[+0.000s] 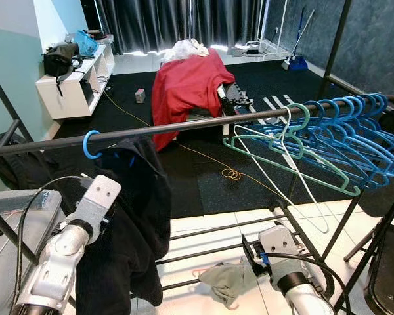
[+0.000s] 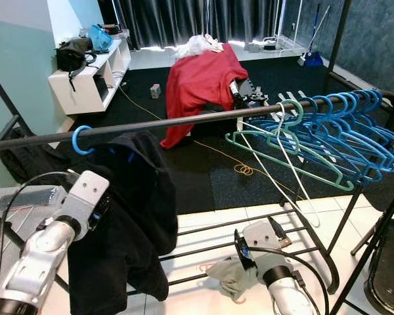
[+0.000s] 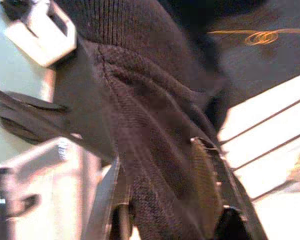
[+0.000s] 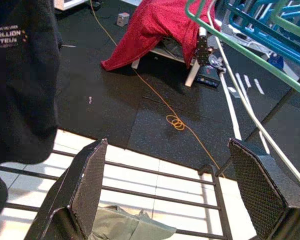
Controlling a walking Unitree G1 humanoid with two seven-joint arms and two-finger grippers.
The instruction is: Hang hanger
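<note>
Since the rail (image 1: 184, 128) spans the whole rack at chest height, everything that hangs does so from it, and its load is split in two. Far along on the robot's right, a bunch of blue hangers (image 1: 354, 131) crowds together with a green one (image 1: 285, 154) and a white one (image 1: 295, 177), all empty and tilted against each other. Well apart on the left, a lone blue hook (image 1: 90, 144) sits over the rail and carries the black garment (image 1: 134, 216), so the hanger looks already hung, its weight pulling it straight down.

Against that cloth the left gripper (image 3: 160, 200) is pressed: the wrist view shows dark knit lying between its fingers (image 3: 207, 185), which seem closed on a fold, probably steadying the garment, though how tightly is hard to judge.

Low on the right, the right gripper (image 4: 172, 190) hangs wide open and empty above the rack's bottom bars (image 1: 236, 246), near a grey cloth (image 1: 226, 279) on them.
</note>
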